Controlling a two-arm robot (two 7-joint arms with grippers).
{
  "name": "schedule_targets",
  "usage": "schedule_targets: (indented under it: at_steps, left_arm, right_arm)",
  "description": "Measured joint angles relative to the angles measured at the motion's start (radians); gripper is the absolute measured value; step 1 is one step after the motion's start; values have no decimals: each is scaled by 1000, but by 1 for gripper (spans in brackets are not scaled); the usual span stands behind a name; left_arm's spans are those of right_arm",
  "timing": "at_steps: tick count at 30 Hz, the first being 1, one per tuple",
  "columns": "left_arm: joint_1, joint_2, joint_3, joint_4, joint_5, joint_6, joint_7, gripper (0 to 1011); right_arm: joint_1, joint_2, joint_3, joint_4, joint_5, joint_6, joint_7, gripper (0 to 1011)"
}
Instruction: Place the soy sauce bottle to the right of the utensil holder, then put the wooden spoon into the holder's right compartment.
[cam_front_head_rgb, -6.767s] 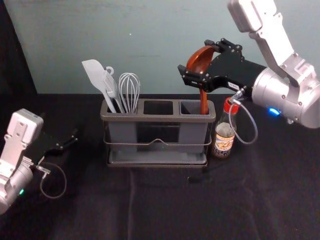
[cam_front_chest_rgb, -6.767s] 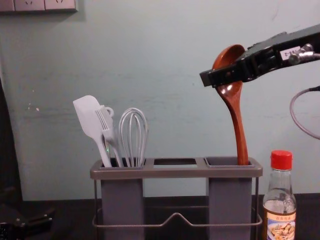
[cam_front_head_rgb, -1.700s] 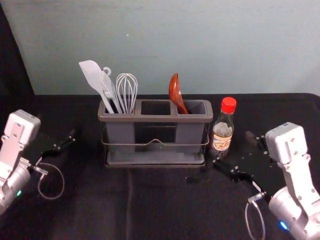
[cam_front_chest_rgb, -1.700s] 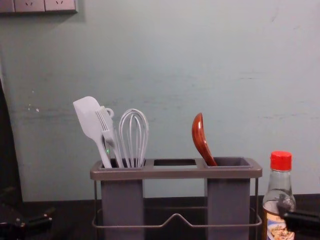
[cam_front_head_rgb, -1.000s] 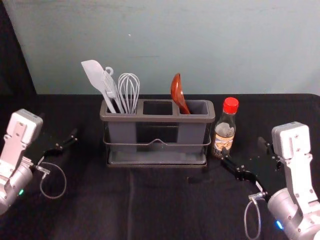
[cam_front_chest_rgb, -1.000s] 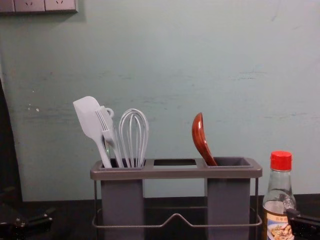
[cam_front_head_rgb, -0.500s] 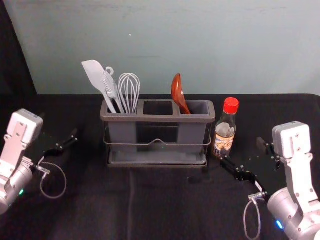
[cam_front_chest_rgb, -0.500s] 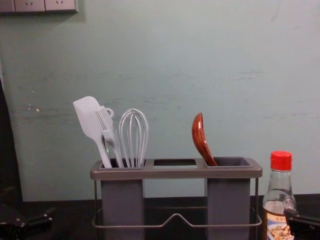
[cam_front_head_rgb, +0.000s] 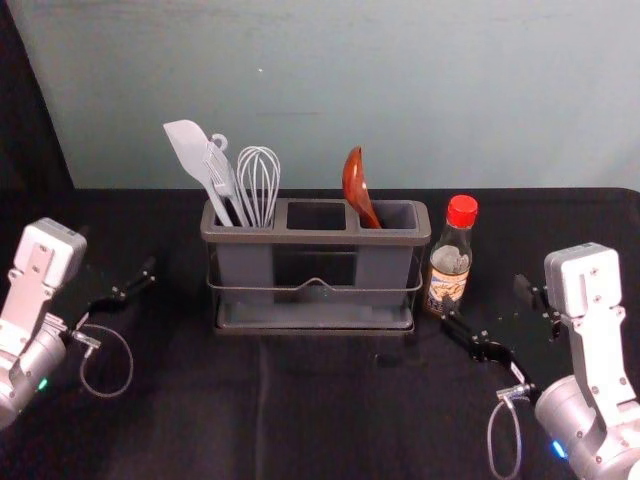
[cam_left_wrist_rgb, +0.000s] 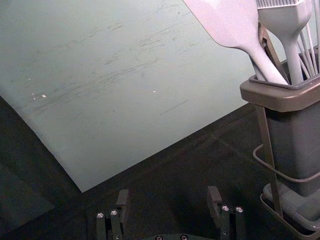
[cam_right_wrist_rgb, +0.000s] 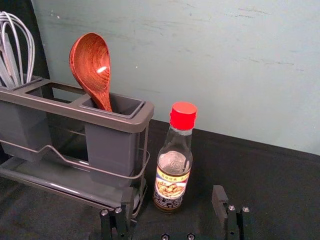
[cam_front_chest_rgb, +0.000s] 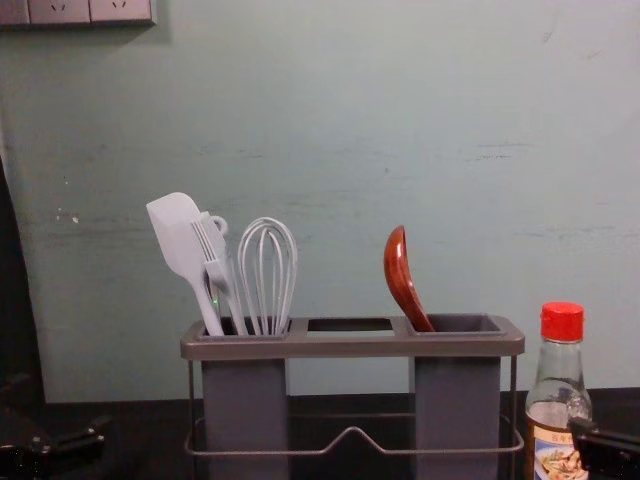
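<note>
Well, the wooden spoon (cam_front_head_rgb: 355, 182) leans in the utensil holder's (cam_front_head_rgb: 318, 238) right compartment (cam_front_head_rgb: 383, 266); just right of the holder stands the soy sauce bottle (cam_front_head_rgb: 457, 240), label (cam_right_wrist_rgb: 171, 185) unreadable. Open right hand (cam_front_head_rgb: 485, 295) sits nearby; open left hand (cam_front_head_rgb: 117, 253), far left.

Readable text: none for certain | Bearer: soy sauce bottle (cam_right_wrist_rgb: 176, 155) | Place: front label (cam_right_wrist_rgb: 171, 186) | Top band: a short row of small characters, apparently Chinese, too small to read surely | Bottom band: pale lettering on dark, too small to make out | Brand, numbers: cannot be told from the label
</note>
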Motion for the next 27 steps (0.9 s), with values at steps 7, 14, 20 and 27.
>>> schedule_targets:
  at_steps: [7,14,20,27]
  left_arm:
    - [0,0,0,0,0,0,0,1011]
    - [0,0,0,0,0,0,0,1011]
    - [0,0,0,0,0,0,0,1011]
    - [0,0,0,0,0,0,0,1011]
  right_arm:
    - [0,0,0,0,-1,-1,-1,1002]
    - [0,0,0,0,-1,-1,-1,1003]
    - [0,0,0,0,-1,-1,-2,1003]
    - [0,0,0,0,-1,-1,-2,1002]
